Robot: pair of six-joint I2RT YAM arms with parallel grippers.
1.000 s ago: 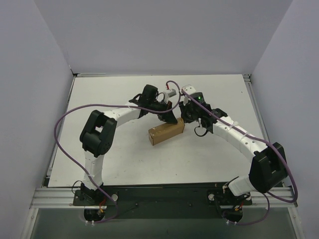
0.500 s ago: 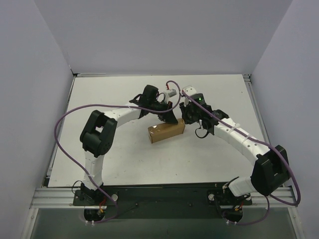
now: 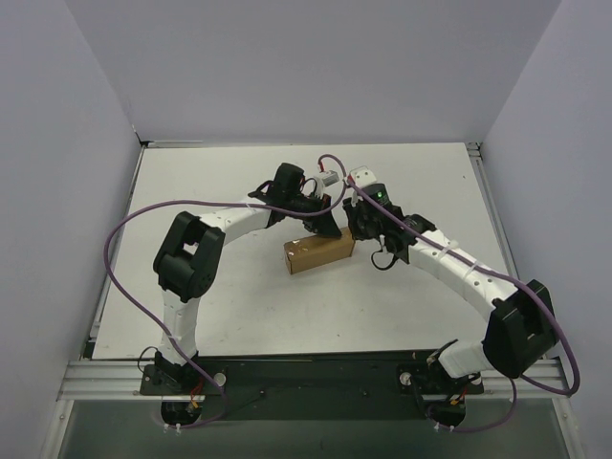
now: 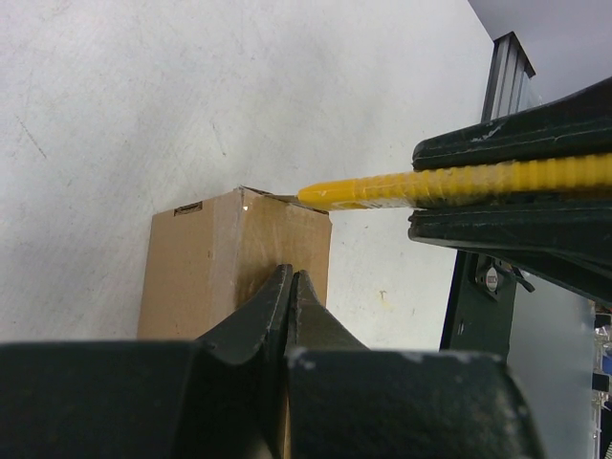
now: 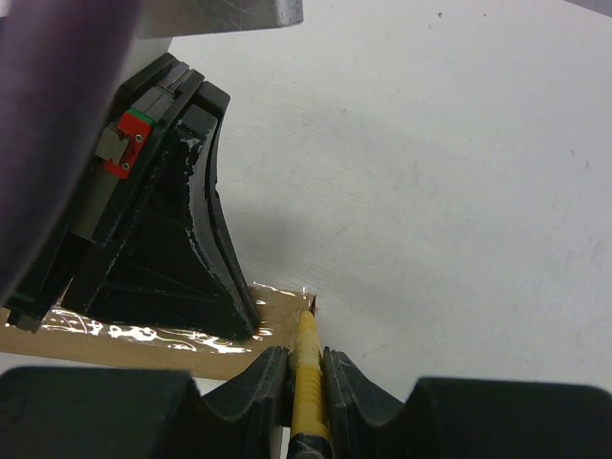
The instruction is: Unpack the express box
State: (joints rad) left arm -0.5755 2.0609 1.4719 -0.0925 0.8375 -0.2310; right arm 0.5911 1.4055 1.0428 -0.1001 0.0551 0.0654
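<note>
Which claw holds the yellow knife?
The right gripper: the yellow utility knife is clamped in it. The left gripper is shut empty, tips on the express box.

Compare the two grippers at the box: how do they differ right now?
The left gripper is shut with nothing between its fingers; the right gripper is shut on the yellow utility knife. The left gripper rests on the taped top of the express box; the right gripper is off the box, only the knife's tip reaching its top edge. Both work at the same end.
</note>
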